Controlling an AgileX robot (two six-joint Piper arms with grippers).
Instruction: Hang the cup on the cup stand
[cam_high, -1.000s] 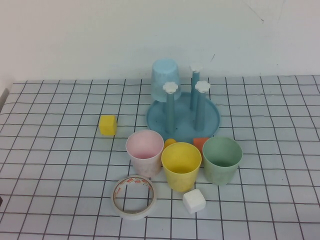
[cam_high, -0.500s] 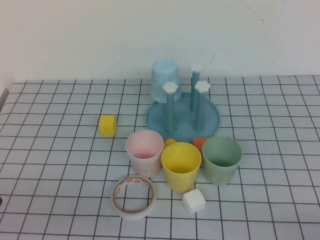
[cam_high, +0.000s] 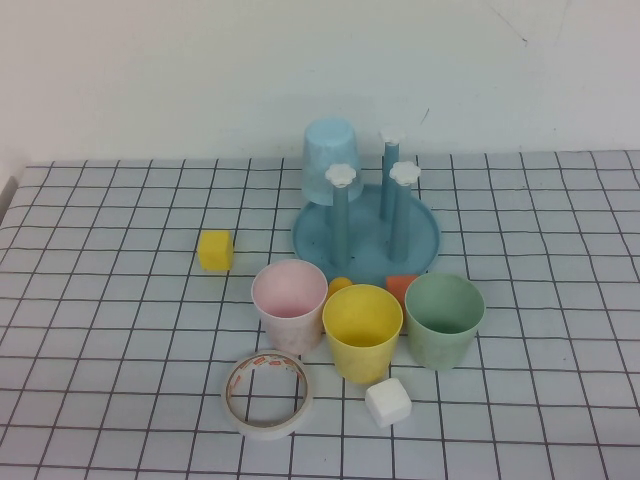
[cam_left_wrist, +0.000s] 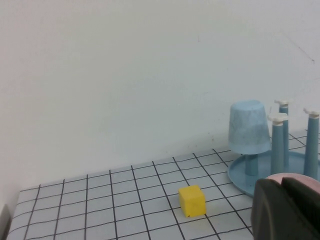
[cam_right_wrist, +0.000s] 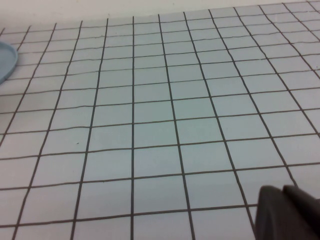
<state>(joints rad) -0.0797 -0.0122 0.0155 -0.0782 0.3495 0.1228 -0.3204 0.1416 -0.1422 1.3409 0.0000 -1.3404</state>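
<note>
The light blue cup (cam_high: 330, 160) hangs upside down over the back left peg of the cup stand (cam_high: 366, 240), a round blue tray with white-capped pegs. The left wrist view shows the same cup (cam_left_wrist: 248, 128) inverted on its peg, with the cup stand (cam_left_wrist: 260, 172) beneath it. My left gripper (cam_left_wrist: 282, 187) is shut and holds nothing, high over the table well to the left of the stand. My right gripper (cam_right_wrist: 284, 192) is shut and empty too, above bare gridded table to the right of the stand. Neither arm appears in the high view.
In front of the stand are a pink cup (cam_high: 290, 305), a yellow cup (cam_high: 362, 331) and a pale green cup (cam_high: 443, 320). A yellow cube (cam_high: 215, 250), a tape roll (cam_high: 267, 395), a white cube (cam_high: 388, 402), an orange block (cam_high: 401, 288) and a small orange ball (cam_high: 340, 286) lie around them.
</note>
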